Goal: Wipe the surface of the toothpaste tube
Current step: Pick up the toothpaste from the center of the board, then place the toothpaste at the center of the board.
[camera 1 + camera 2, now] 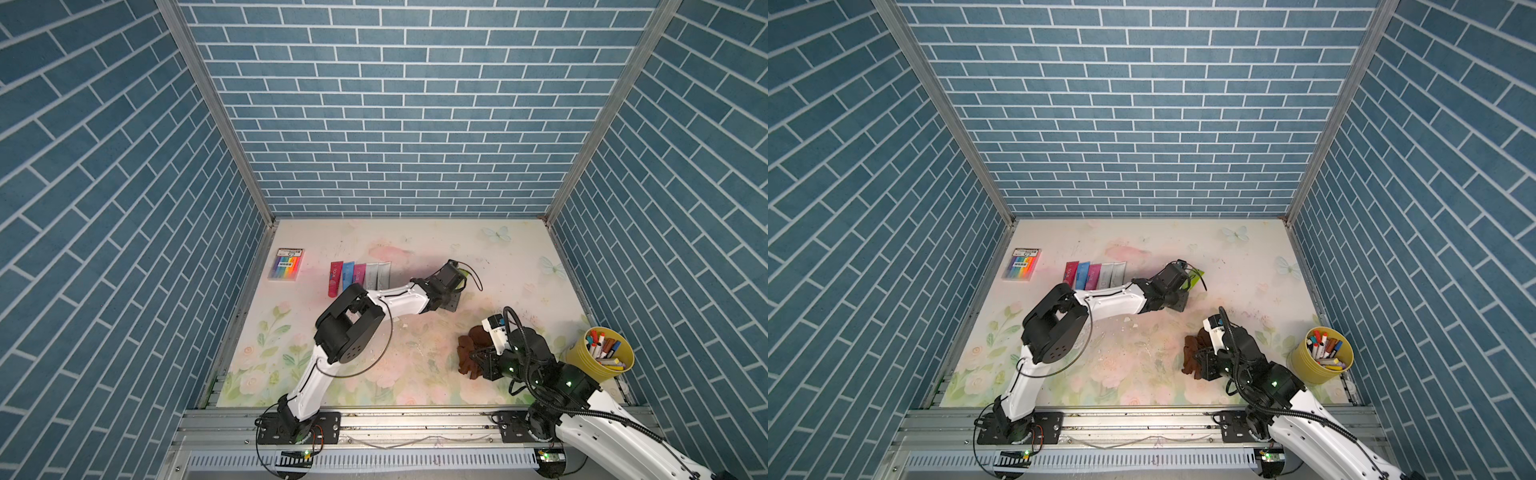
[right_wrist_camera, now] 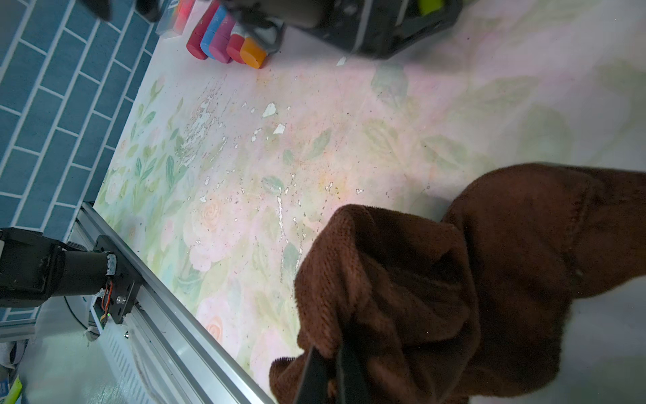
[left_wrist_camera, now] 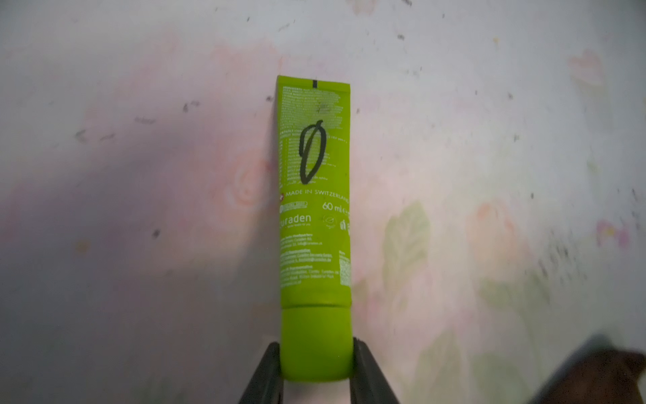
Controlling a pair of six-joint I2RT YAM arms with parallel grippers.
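Two robot arms reached over a pale, flower-printed tabletop point(image 1: 374, 374) boxed in on three sides by blue brick-patterned walls point(image 1: 415, 124). Only the left wrist view showed the lime-green plastic toothpaste tube point(image 3: 314, 210) whole. It lay flat on the table, a black marker loop scrawled across its small print, with the left gripper point(image 3: 316, 349) clamped on its round cap, one dark finger pressed to either side. In both top views the tube showed only as a green sliver beyond the left wrist, mid-table and toward the back wall.

The right wrist view showed the right gripper point(image 2: 330, 353) closed on a fold of the dark brown terry cloth point(image 2: 489, 262), the rest bunched on the table. From above, that cloth sat near the front right, well apart from the tube. The same wrist view caught the coloured caps of a row of five tubes point(image 2: 223, 38) laid side by side.

The top views alone took in a yellow plastic cup point(image 1: 575, 353) crammed with markers at the right edge; a flat box of rainbow-coloured pens point(image 1: 286, 264) lay near the left wall. The tabletop was scuffed — flecked with dark specks and patches of peeled print. An aluminium rail point(image 1: 415, 419) along the front carried both arm bases.
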